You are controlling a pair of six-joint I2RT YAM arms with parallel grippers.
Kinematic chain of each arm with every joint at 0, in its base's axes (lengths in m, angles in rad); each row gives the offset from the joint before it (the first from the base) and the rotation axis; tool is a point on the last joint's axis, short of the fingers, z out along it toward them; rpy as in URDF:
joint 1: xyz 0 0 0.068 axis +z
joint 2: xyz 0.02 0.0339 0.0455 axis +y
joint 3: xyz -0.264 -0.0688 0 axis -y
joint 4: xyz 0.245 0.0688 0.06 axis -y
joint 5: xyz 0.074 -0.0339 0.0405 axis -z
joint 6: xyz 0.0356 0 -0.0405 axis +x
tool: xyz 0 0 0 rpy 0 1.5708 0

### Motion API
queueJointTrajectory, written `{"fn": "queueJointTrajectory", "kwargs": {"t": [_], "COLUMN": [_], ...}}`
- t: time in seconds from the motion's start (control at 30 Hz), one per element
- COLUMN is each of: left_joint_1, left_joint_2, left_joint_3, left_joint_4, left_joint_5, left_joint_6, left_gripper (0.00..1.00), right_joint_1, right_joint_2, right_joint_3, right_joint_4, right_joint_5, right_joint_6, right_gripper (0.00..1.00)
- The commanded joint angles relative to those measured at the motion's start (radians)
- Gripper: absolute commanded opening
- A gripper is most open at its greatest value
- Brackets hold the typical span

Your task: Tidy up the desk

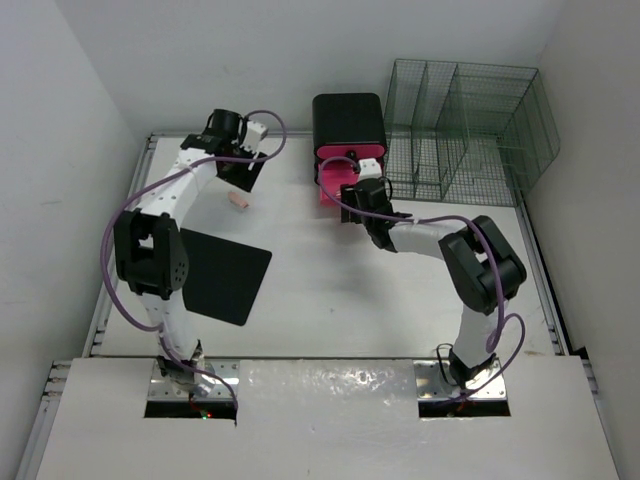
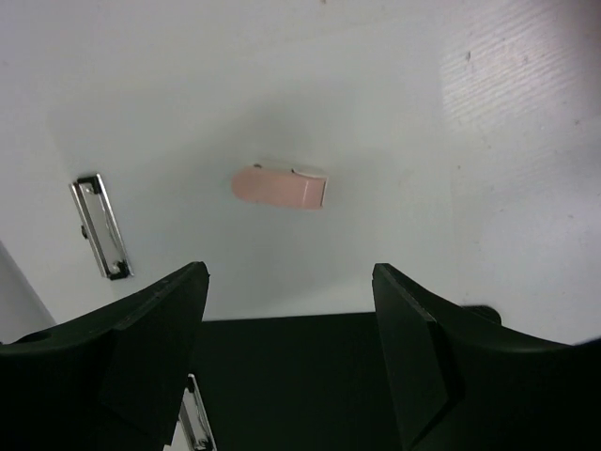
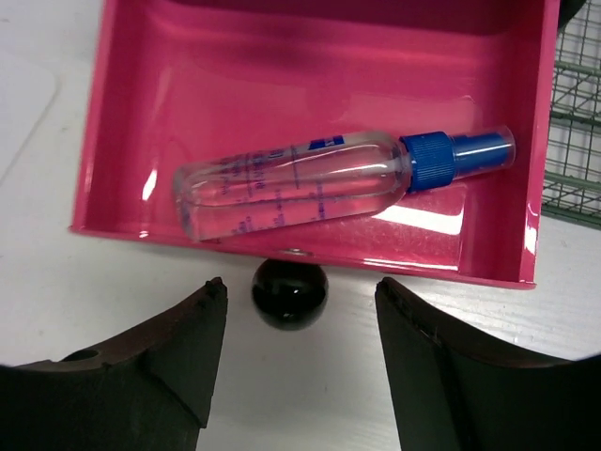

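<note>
White worktop [image 1: 330, 290] spans the top view under both arms. Left gripper [image 2: 289, 274], jaws apart, over pink eraser [image 2: 280, 188] far-left. Right gripper [image 3: 300, 287], jaws apart, at pink drawer's [image 3: 141, 94] black knob [image 3: 289, 293]. Only the right wrist view shows the spray bottle [image 3: 310, 178] inside

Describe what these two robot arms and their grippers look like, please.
Both the left arm and right arm are built from white links joined by chunky black joint housings. A thin purple cable loops loosely along each one. The left gripper and right gripper are matte black, each with two broad, wedge-shaped fingers. No markings are visible.
</note>
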Motion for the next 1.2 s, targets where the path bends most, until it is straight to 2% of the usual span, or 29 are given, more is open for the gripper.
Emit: {"fn": "queueJointTrajectory", "kwargs": {"t": [0.0,0.13,0.47,0.73,1.17], "left_joint_1": [0.037,0.068,0.097,0.103,0.107], "left_joint_2": [-0.117,-0.119,-0.102,-0.104,-0.116], "left_joint_3": [-0.032,-0.061,-0.069,-0.075,-0.084], "left_joint_4": [0.096,0.102,0.087,0.082,0.082], "left_joint_5": [0.064,0.092,0.129,0.132,0.135], "left_joint_6": [-0.022,-0.016,0.003,0.015,0.024], "left_gripper": [0.69,0.69,0.70,0.69,0.70], "right_joint_1": [0.008,0.008,0.009,0.009,0.003], "right_joint_2": [0.029,0.063,0.080,0.124,0.313], "right_joint_3": [0.054,0.109,0.174,0.315,0.529], "right_joint_4": [-0.002,-0.034,-0.020,-0.019,0.035], "right_joint_5": [0.075,0.100,0.139,0.166,0.262], "right_joint_6": [0.035,0.043,0.041,0.007,-0.037], "right_gripper": [0.62,0.55,0.15,0.13,0.13]}}
